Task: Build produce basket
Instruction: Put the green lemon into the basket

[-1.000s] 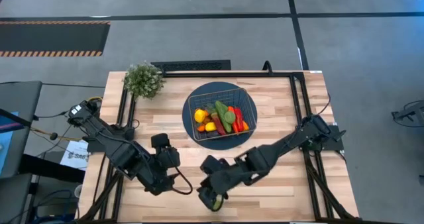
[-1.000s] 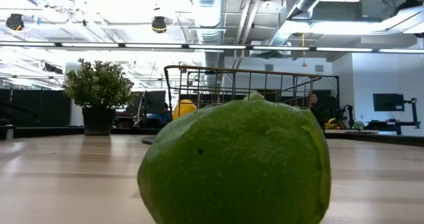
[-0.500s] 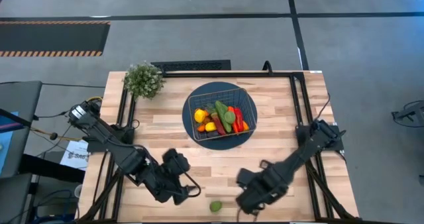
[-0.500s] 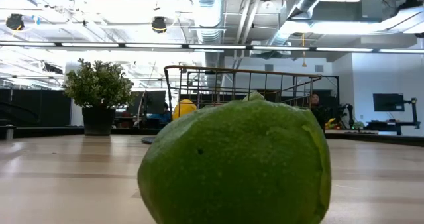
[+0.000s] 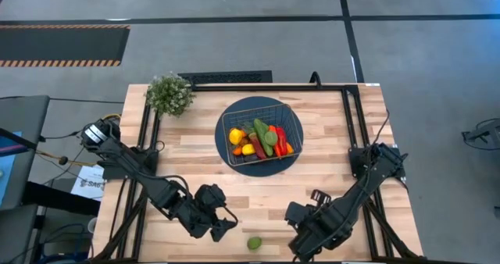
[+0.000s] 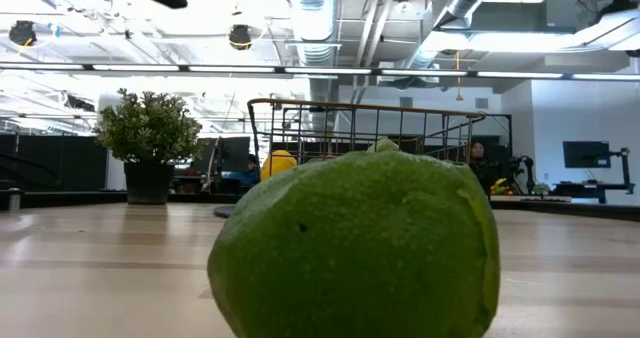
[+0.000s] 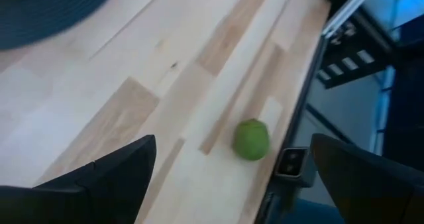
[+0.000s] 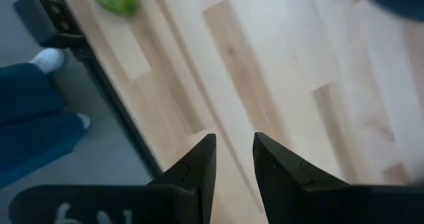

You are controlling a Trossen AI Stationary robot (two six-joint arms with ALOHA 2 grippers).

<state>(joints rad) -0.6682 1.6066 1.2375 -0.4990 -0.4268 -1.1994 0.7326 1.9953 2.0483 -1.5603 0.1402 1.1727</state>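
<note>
High view shows one lime point(image 5: 255, 243) outside the basket point(image 5: 262, 137); the wide-spread left gripper point(image 5: 222, 226) is up and to the left of it, the right gripper point(image 5: 301, 247) being narrow and empty.

Your left arm reaches in from the table's left edge, bent low, and its gripper point(image 5: 221, 226) sits near the front edge with fingers point(image 7: 112, 174) spread wide and nothing between them. Your right arm folds in from the right side, its gripper point(image 5: 301, 247) at the front edge, fingers point(image 8: 199, 168) close together with a narrow gap, holding nothing.
</note>
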